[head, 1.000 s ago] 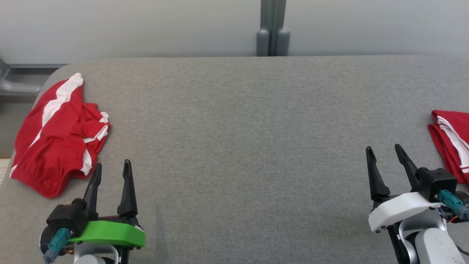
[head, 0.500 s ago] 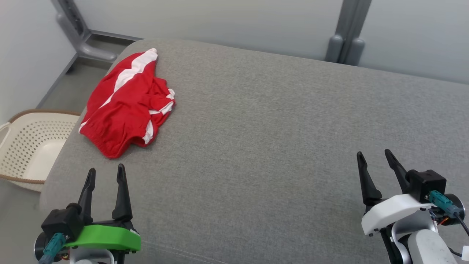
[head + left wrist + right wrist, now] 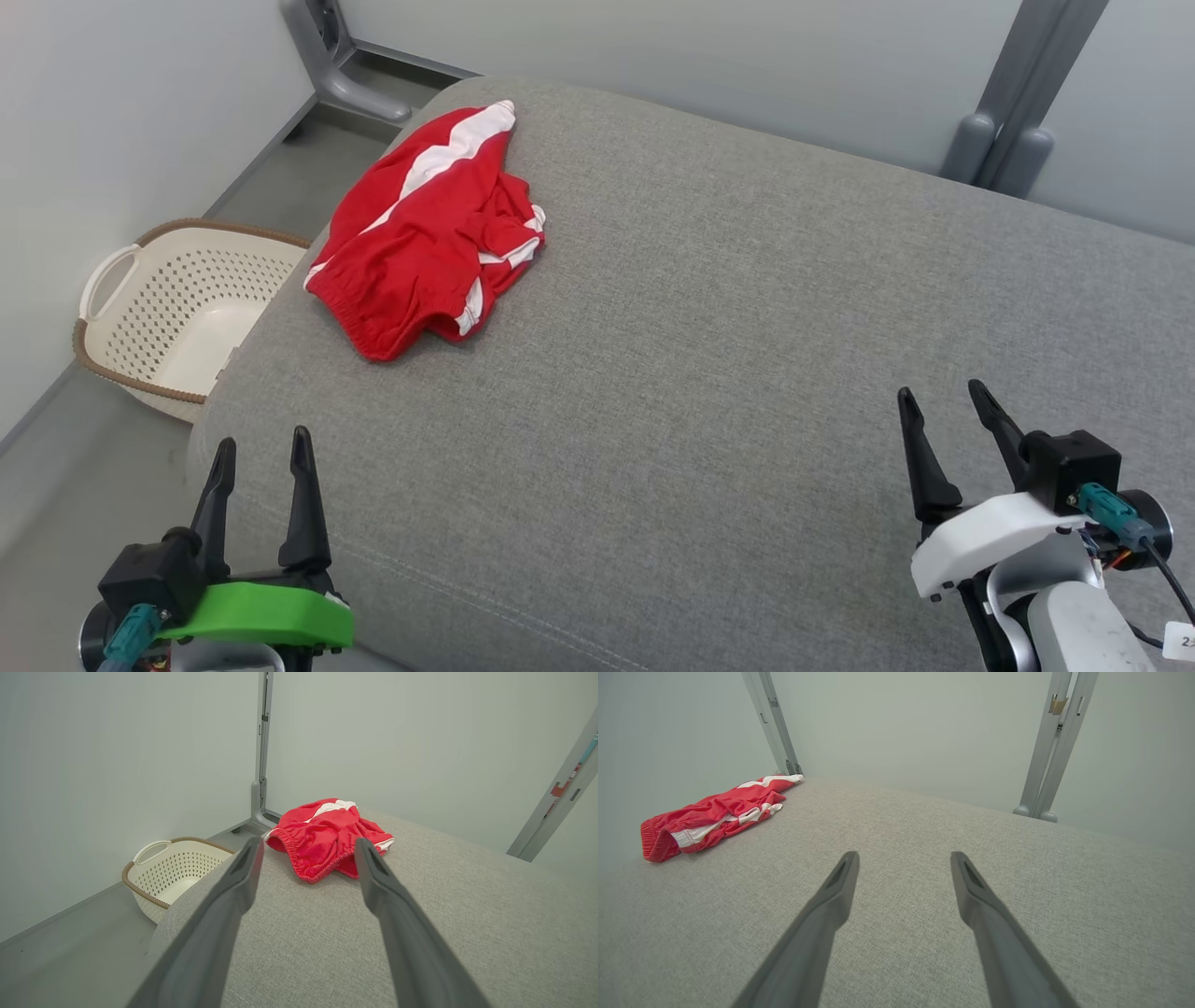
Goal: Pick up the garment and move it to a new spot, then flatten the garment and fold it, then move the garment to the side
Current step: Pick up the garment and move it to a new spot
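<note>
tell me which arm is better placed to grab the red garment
Left. The left gripper is open and aimed at the red garment on its side of the grey cushion; the right gripper sits far across.

The left gripper [image 3: 261, 439] is showing two long, tapering black fingers [image 3: 303, 504] set in a bright green shell [image 3: 257, 611]. The right gripper [image 3: 939, 390] is wearing a white shell [image 3: 980, 541] instead, with small dark screws along its edge. Each is carrying a black box [image 3: 1069, 467] with a teal plug [image 3: 1106, 513]. On the right, a black cable [image 3: 1167, 583] is running past a white tag [image 3: 1181, 641], beside a pale grey forearm [image 3: 1088, 635].
</note>
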Motion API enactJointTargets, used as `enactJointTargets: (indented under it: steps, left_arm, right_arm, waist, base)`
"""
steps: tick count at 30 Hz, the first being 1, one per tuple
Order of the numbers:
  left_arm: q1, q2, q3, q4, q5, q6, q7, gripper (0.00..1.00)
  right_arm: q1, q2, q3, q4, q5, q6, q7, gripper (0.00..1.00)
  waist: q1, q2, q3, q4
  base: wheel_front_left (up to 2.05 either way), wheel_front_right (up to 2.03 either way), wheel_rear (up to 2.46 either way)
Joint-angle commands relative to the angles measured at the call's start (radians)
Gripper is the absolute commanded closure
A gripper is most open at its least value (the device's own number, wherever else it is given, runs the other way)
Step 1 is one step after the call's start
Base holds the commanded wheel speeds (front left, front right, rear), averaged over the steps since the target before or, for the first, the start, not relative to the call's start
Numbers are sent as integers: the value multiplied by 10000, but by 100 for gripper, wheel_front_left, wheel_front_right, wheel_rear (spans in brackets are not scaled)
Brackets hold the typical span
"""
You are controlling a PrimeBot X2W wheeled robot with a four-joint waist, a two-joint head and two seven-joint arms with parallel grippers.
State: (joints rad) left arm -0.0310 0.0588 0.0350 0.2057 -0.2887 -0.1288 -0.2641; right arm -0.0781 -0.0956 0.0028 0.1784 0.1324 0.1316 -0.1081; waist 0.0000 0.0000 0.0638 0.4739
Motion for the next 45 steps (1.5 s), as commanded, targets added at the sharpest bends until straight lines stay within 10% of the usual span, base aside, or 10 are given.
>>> enactJointTargets:
  steps: [1, 15, 31, 44, 45]
  left_arm:
    - [102, -11, 19, -22, 73, -28, 5, 0]
    - [-1749, 367, -305, 1976, -313, -28, 15, 0]
    - [-7561, 1948, 551, 5662, -2904, -19, 2699, 0]
    - [-8893, 2144, 786, 7894, -3597, 1531, 6036, 0]
    - [-8815, 2025, 694, 7964, -3577, 1519, 6193, 32]
  right_arm:
    - [-116, -16, -28, -9, -56, -19, -61, 0]
    - [-453, -200, 342, -312, -258, -18, 251, 0]
    - [-1902, -1253, 1582, -2103, -285, -19, 1249, 0]
    - [-1685, -1344, 1540, -3105, -379, -18, 1387, 0]
    - [-1680, -1328, 1504, -3127, -379, -18, 1384, 0]
  waist:
    - [0, 0, 26, 3]
    - [0, 0, 802, -677]
    - [0, 0, 4475, -3323]
    - [0, 0, 5512, -4258]
    - [0, 0, 5463, -4256]
  base:
    - [0, 0, 0]
    - [0, 0, 0]
    - [0, 0, 0]
    - [0, 0, 0]
    - [0, 0, 0]
